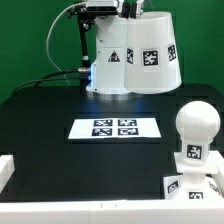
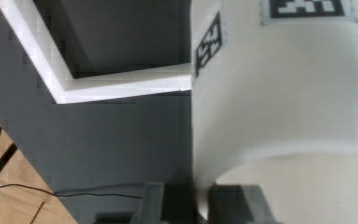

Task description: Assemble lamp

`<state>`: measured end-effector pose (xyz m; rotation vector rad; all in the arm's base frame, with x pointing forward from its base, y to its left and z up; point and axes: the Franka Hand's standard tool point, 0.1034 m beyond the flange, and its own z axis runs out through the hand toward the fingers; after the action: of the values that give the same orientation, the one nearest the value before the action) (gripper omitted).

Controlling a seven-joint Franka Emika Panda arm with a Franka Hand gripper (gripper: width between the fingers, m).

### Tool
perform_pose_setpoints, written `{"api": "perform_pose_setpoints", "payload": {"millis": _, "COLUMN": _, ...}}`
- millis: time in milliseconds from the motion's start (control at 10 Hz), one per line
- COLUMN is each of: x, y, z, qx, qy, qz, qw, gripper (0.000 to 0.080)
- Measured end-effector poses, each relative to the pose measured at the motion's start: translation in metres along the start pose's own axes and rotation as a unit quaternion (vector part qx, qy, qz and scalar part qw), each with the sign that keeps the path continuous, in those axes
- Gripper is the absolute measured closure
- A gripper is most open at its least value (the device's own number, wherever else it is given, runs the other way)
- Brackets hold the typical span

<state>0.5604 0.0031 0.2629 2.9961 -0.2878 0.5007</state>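
The large white cone shade (image 1: 140, 60) with black-and-white tags hangs at the back of the black table, held from above by my gripper (image 1: 128, 10). I cannot tell whether its lower rim touches the table. In the wrist view the shade (image 2: 282, 110) fills one side, and my gripper (image 2: 197, 205) is shut on its wall, one dark finger (image 2: 158, 205) on each side. The round bulb (image 1: 195, 125) stands upright on the low square base (image 1: 195, 180) at the front, on the exterior view's right.
The marker board (image 1: 115, 128) lies flat in the middle of the table. A white raised border (image 1: 10, 165) runs along the front and the exterior view's left; its corner shows in the wrist view (image 2: 105, 85). A black cable runs from my base off to the exterior view's left.
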Motion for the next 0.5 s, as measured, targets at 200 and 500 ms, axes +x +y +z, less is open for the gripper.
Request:
{"api": "perform_pose_setpoints", "payload": {"millis": 200, "x": 0.0, "y": 0.0, "z": 0.0, "qx": 0.0, "qy": 0.0, "qz": 0.0, "qw": 1.0, "gripper": 0.0774}}
{"api": "perform_pose_setpoints", "payload": {"millis": 500, "x": 0.011, "y": -0.003, "z": -0.003, "qx": -0.042, "qy": 0.056, "qz": -0.01, "qw": 0.997, "gripper": 0.0774}}
